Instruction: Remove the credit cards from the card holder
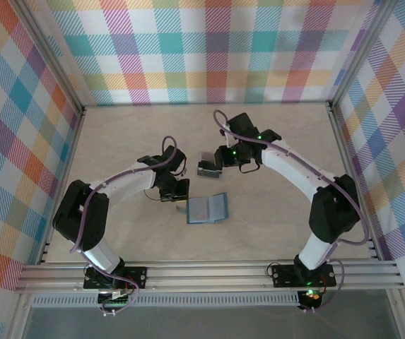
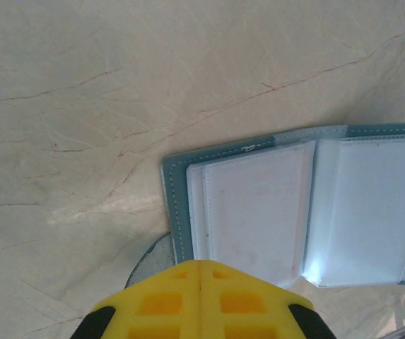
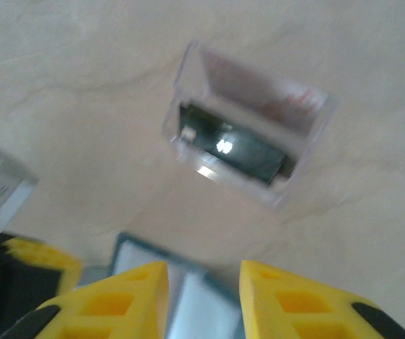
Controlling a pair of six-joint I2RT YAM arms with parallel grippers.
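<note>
With the card holder (image 1: 207, 209) lying open mid-table, sleeves seemingly empty, and a dark credit card (image 3: 244, 150) in the clear box (image 3: 259, 92) just beyond, you look nearly done: left gripper (image 2: 199, 268) pinched shut on nothing, right gripper (image 3: 203, 277) parted and empty, so check the remaining pockets.

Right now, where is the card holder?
In the top view the card holder lies open on the table, just right of the left gripper.

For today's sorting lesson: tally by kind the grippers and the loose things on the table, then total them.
Grippers: 2 (left gripper, right gripper)
Teal card holder: 1
Clear plastic box: 1
Dark cards inside it: too blurred to count
Total: 4, cards aside
</note>
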